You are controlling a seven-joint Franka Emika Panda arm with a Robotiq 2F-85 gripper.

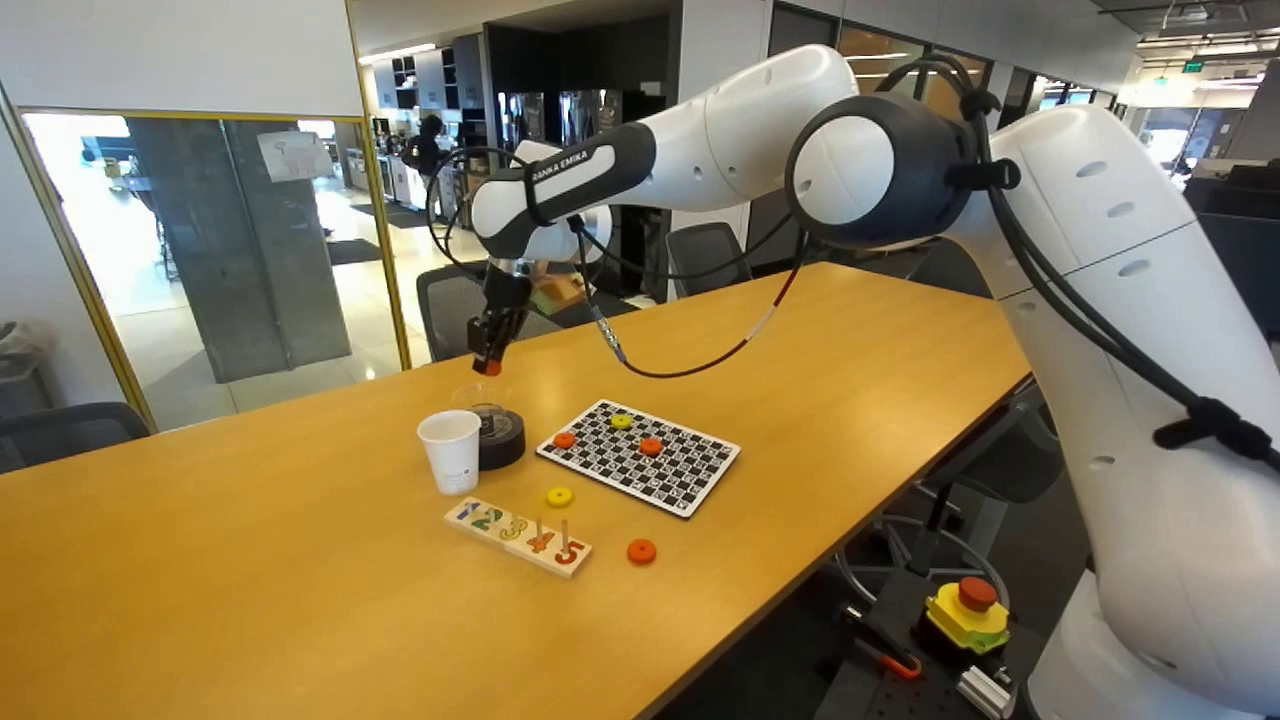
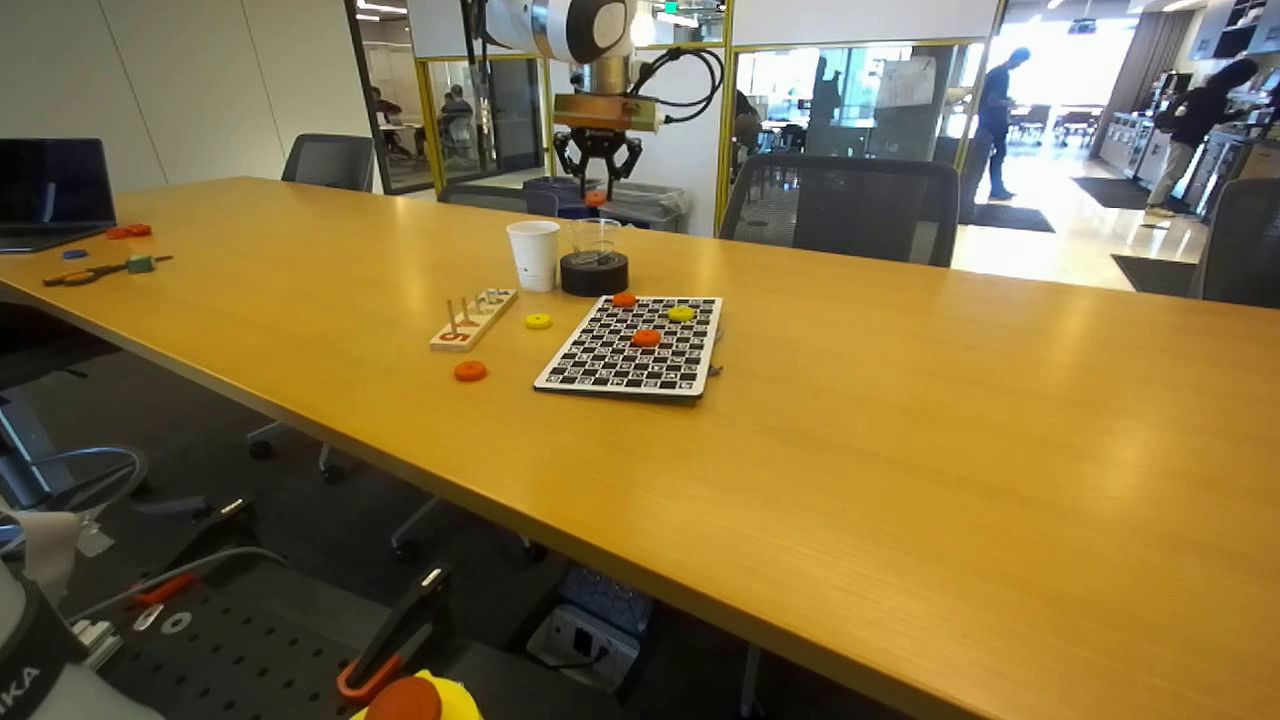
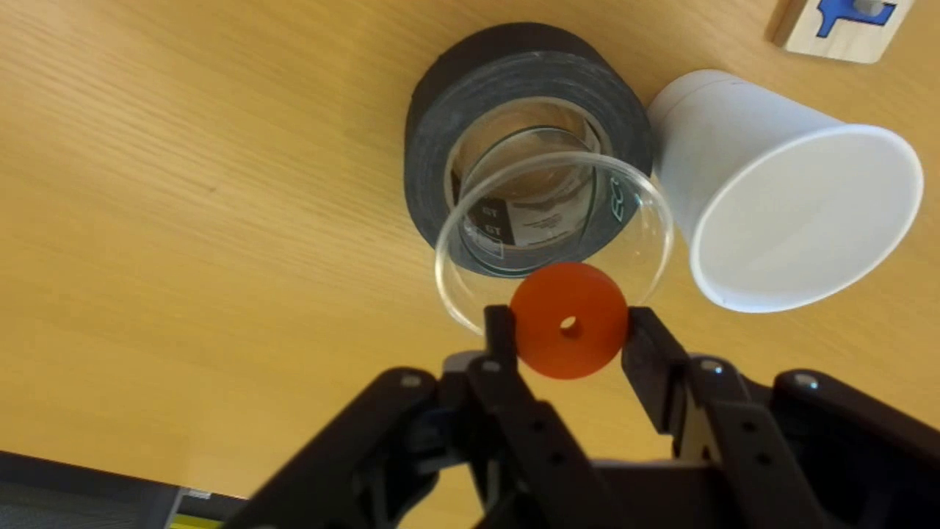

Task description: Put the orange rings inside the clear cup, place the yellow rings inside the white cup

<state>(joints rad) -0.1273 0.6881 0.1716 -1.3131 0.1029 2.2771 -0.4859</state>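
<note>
From left in an exterior view, a loose orange ring (image 2: 470,375) lies toward the near edge of the surface (image 2: 900,420), while the white cup (image 2: 534,256) stands nearer the far edge beside the clear cup (image 2: 597,238), seated in a black tape roll (image 2: 594,280). Just above the clear cup, jaws drawn together pinch another orange ring (image 3: 569,297); a careful drop likely calls for centring it over the mouth, lowering it, then parting gently. At right, two more orange rings (image 2: 645,342) sit on the checkered board (image 2: 620,370).
</note>
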